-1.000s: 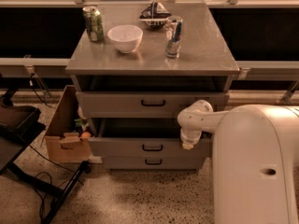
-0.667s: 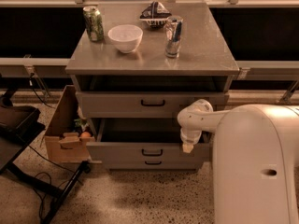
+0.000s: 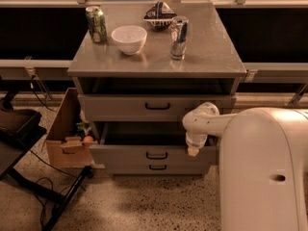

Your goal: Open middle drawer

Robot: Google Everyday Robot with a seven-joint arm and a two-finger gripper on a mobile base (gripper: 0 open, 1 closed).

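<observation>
The gripper (image 3: 193, 150) points down from the end of the white arm (image 3: 215, 122) and sits at the top edge of the middle drawer (image 3: 122, 154), near that front's right end; whether it is spread or pressed together cannot be told. The drawer stands pulled out from the cabinet, its dark inside showing just behind and to the left of the gripper, and its black handle (image 3: 157, 155) lies to the gripper's left at the centre of the front. Directly below that is the bottom drawer (image 3: 129, 168), shut, and above the gripper the top drawer (image 3: 120, 107), also shut. Higher still, on the cabinet top (image 3: 211, 57), stand a silver can (image 3: 178, 37), a white bowl (image 3: 129, 38), a green can (image 3: 96, 24) and a dark bag (image 3: 160, 13). Far to the gripper's left a cardboard box (image 3: 65, 134) sits on the floor against the cabinet. To the right bulks the robot's body (image 3: 264, 177).
</observation>
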